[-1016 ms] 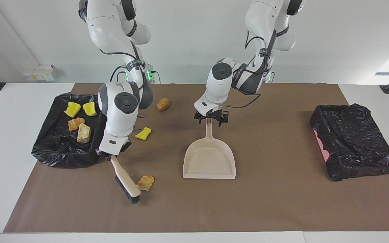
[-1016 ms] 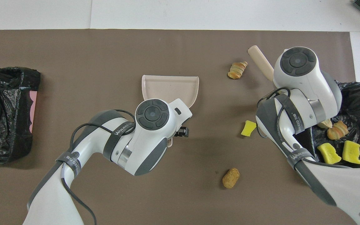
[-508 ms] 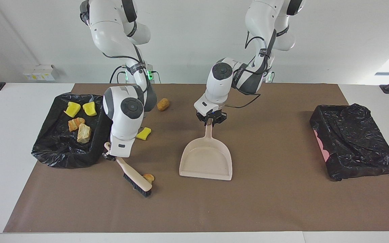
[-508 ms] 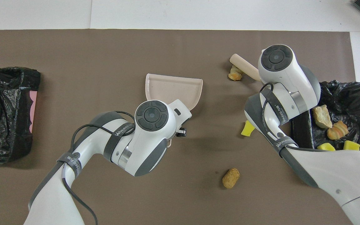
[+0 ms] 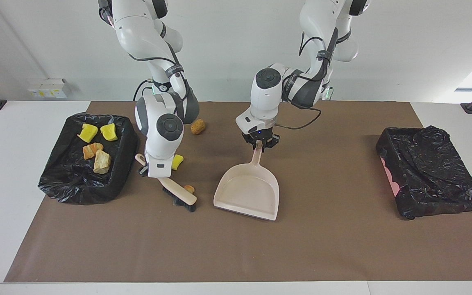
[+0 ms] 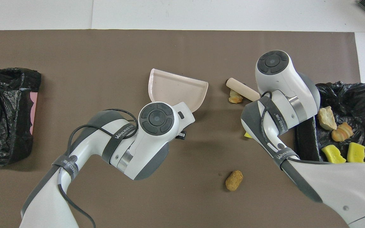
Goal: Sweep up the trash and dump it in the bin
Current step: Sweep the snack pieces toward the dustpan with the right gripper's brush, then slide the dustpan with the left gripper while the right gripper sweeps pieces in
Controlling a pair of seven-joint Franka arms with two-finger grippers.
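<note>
beige dustpan [image 5: 247, 190] and beige brush [image 5: 177, 194] with black bristles on a brown mat [image 5: 326, 241] — black liners on both bins [image 5: 84, 186] [image 5: 432, 172]. chunks: yellow [image 5: 88, 132], orange-striped [image 5: 92, 150], tan [image 5: 101, 161], brown [image 5: 197, 126]. arms white and grey.

There are seven bits of trash in all: four lie in one black-lined bin [image 5: 84, 180], namely two yellow chunks [image 5: 87, 132] [image 5: 109, 132], one orange-striped chunk [image 5: 91, 150] and one tan chunk [image 5: 101, 161]. Three more lie on the brown mat [image 5: 342, 246]: one brown chunk [image 5: 197, 126], one yellow piece [image 5: 177, 162] partly hidden by an arm, and one orange-striped piece [image 5: 189, 189] touching the brush [image 5: 178, 196]. Counted otherwise, there are two black-lined bins, the second [image 5: 428, 172] with no chunk visible in it, one brush, one dustpan [image 5: 247, 192], one mat, and two arms each with one gripper [image 5: 259, 144] [image 5: 143, 169].
</note>
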